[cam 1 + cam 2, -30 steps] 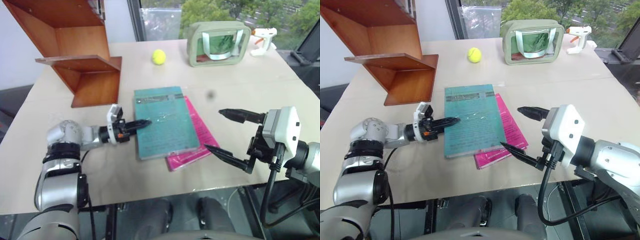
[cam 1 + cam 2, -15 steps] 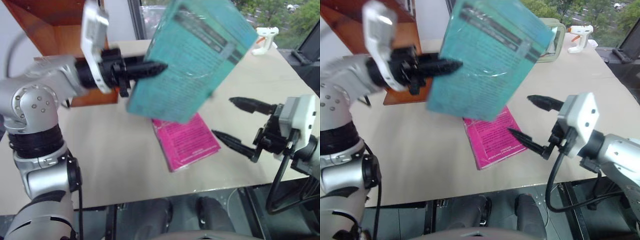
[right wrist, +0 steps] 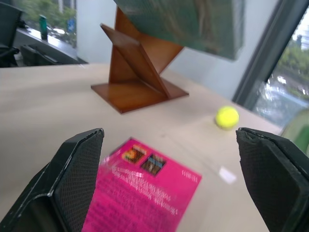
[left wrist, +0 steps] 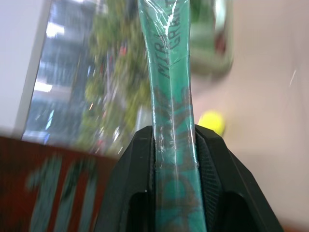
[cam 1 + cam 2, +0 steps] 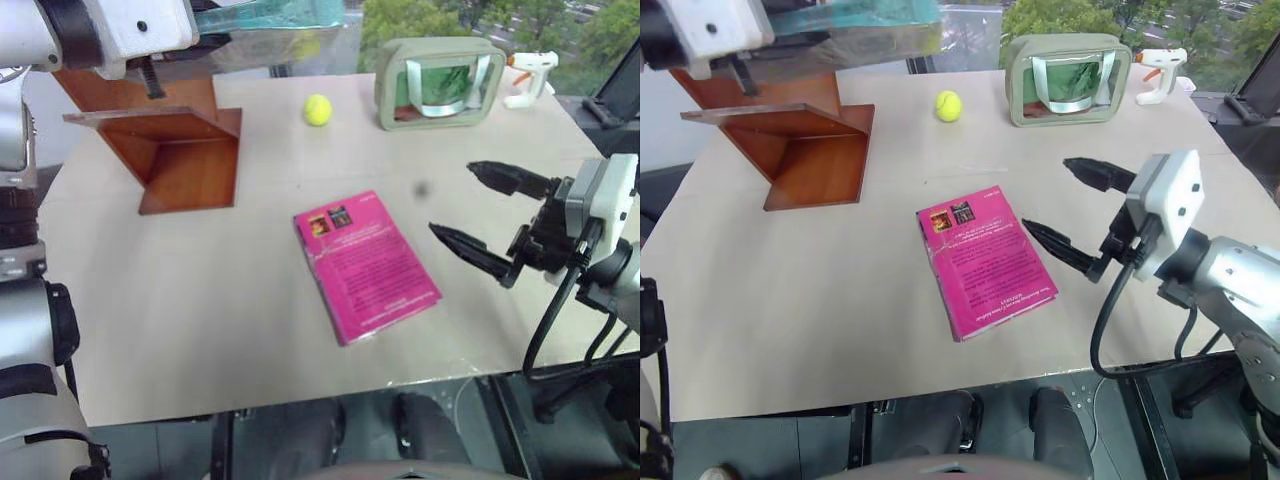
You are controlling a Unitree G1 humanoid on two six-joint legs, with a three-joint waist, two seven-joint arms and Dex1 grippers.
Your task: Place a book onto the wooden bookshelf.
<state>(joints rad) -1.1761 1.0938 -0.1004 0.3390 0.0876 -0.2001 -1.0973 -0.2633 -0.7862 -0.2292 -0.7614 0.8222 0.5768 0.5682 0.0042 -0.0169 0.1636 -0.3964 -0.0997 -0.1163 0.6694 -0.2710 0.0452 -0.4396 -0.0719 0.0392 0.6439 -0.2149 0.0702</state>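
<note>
The teal book [image 5: 270, 15] is up in the air at the back left, over the top of the wooden bookshelf [image 5: 170, 140]. My left gripper [image 4: 175, 140] is shut on the book's edge, with its black fingers [image 4: 133, 183] pressed on both sides. The book's underside [image 3: 188, 24] also shows above the bookshelf [image 3: 137, 72] in the right wrist view. My right gripper [image 5: 452, 198] hovers open and empty above the table, just right of the pink book [image 5: 365, 262], which lies flat mid-table.
A yellow tennis ball [image 5: 318, 110] lies at the back of the table, right of the shelf. A green pouch [image 5: 438, 85] and a white glue gun [image 5: 528, 75] stand at the back right. The table's front edge [image 5: 300, 395] is close.
My left gripper lifted the teal book off the pink book and carried it up and back toward the shelf. The right gripper drifted slightly up and away, still open.
</note>
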